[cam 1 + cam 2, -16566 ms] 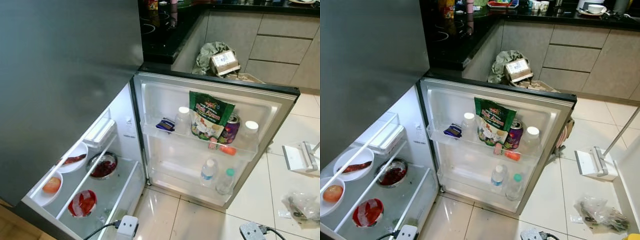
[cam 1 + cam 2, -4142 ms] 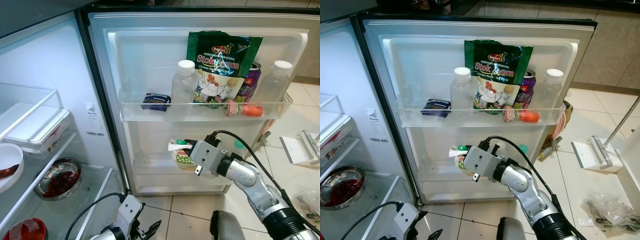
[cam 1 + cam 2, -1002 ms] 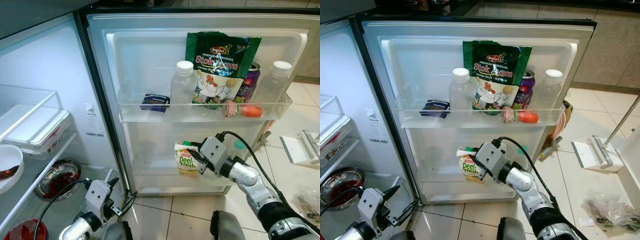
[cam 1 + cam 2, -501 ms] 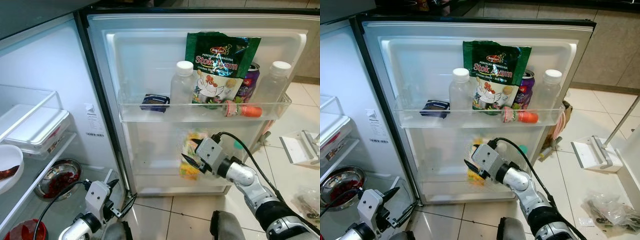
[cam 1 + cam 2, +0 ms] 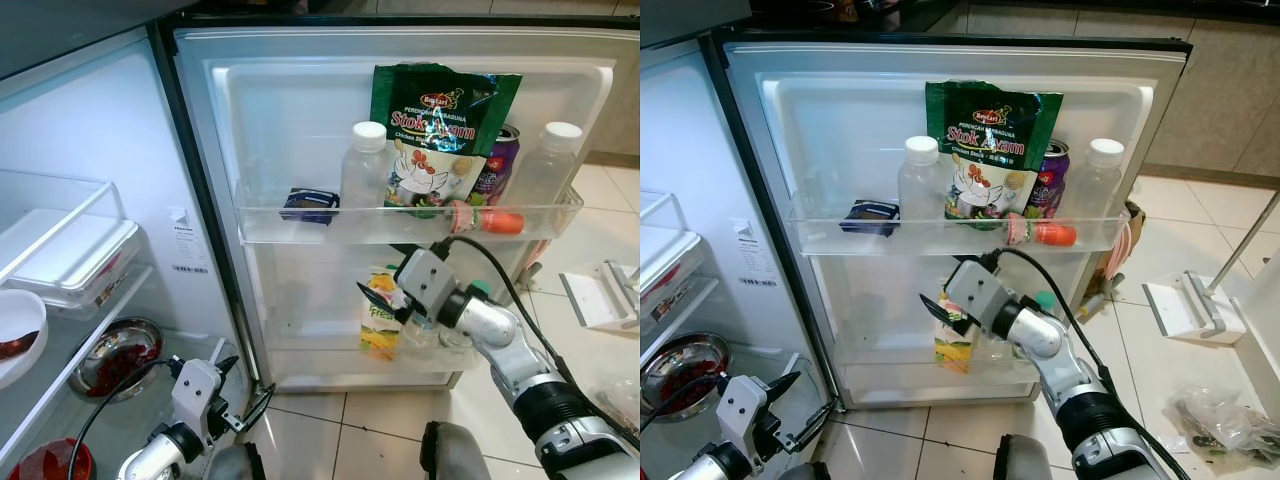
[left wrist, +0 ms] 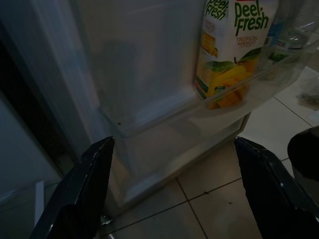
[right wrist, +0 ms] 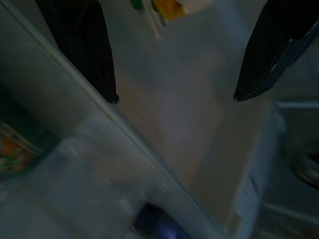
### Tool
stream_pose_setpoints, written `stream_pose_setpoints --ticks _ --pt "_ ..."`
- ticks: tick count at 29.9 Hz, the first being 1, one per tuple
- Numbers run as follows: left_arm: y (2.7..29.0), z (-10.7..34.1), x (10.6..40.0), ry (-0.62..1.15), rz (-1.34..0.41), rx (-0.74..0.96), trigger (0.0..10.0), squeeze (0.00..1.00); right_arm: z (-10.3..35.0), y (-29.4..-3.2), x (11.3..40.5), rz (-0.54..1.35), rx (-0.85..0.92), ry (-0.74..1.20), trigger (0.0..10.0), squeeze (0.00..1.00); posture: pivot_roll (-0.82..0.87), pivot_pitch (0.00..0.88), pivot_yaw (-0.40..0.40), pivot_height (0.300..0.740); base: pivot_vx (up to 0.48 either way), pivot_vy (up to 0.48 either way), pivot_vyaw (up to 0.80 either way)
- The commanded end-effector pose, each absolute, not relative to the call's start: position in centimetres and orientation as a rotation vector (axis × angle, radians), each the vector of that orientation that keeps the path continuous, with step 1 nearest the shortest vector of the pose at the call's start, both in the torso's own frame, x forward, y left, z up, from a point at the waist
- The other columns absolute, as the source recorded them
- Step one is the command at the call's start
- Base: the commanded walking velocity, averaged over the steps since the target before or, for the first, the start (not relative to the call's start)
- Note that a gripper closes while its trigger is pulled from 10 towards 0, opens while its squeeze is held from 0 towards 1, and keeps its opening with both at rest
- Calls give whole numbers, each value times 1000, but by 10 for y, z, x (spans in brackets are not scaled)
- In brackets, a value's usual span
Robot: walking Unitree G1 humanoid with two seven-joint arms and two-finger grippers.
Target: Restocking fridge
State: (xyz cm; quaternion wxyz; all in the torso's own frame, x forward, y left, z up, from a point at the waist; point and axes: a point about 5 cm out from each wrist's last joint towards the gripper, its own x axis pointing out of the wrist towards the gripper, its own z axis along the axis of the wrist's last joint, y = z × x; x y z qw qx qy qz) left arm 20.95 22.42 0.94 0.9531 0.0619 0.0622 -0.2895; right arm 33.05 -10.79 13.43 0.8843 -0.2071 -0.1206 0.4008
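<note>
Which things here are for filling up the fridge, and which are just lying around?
For the job:
- juice carton standing in the lower door shelf
- right gripper, jaws open, beside the carton
- upper door shelf

Lying about:
- dustpan on the floor
- plastic bag on the tiles
- left gripper, idle, down low

Silver jointed right arm (image 5: 510,355), black cable, black-fingered pincers
</note>
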Motion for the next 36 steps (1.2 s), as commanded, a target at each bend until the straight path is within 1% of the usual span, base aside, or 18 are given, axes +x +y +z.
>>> stream_pose_setpoints --ticks 1,3,7,8,11,12,14,16,17,19,23,24,25,28,30,33,34,36 --pt "226 9 209 144 -606 137 10000 0 140 -107 328 870 -353 -250 10000 0 33 0 -37 300 0 0 0" --pt "225 9 209 144 -608 136 10000 0 142 -105 326 893 -324 -253 10000 0 33 0 -37 300 0 0 0" --pt "222 8 210 145 -624 127 10000 0 143 -104 302 1120 -153 -172 10000 0 30 0 -38 300 0 0 0" --pt "222 8 210 145 -624 127 10000 0 143 -104 302 1120 -153 -172 10000 0 30 0 -38 300 0 0 0" --pt "222 9 210 141 -624 125 10000 0 138 -112 289 1220 -95 -114 10000 0 30 0 -38 300 0 0 0" --pt "222 9 211 139 -624 125 10000 0 130 -120 278 1288 -93 -52 10000 0 29 0 -39 300 0 0 0" --pt "222 9 211 139 -624 125 10000 0 130 -120 278 1288 -93 -52 10000 0 29 0 -39 300 0 0 0" --pt "221 9 211 138 -626 124 10000 0 118 -134 258 1385 -62 69 10000 0 25 0 -39 300 0 0 0" --pt "221 9 211 138 -626 124 10000 0 118 -134 258 1385 -62 69 10000 0 25 0 -39 300 0 0 0" --pt "221 9 211 140 -633 121 10000 0 102 -148 243 1421 -26 201 10000 0 18 0 -38 300 0 0 0" --pt "220 9 211 141 -639 118 10000 0 91 -157 232 1431 -8 298 10000 0 18 0 -40 300 0 0 0" --pt "220 9 211 140 -641 114 10000 0 71 -170 221 1389 -22 436 10000 0 16 0 -42 300 0 0 0" --pt "220 9 211 140 -641 114 10000 0 71 -170 221 1389 -22 436 10000 0 16 0 -42 300 0 0 0" --pt "218 8 211 141 -647 109 10000 0 39 -191 210 1281 -36 599 10000 0 13 0 -44 300 0 0 0" --pt "218 8 211 141 -647 108 10000 0 36 -194 208 1269 -31 620 10000 0 13 0 -44 300 0 0 0" --pt "215 7 211 140 -652 102 10000 0 7 -220 193 1099 41 755 10000 0 9 0 -43 300 0 0 0" --pt "215 7 211 140 -652 102 10000 0 7 -220 193 1099 41 755 10000 0 9 0 -43 300 0 0 0" --pt "214 7 211 141 -655 98 10000 0 -12 -235 179 993 63 845 10000 0 8 0 -45 300 0 0 0"
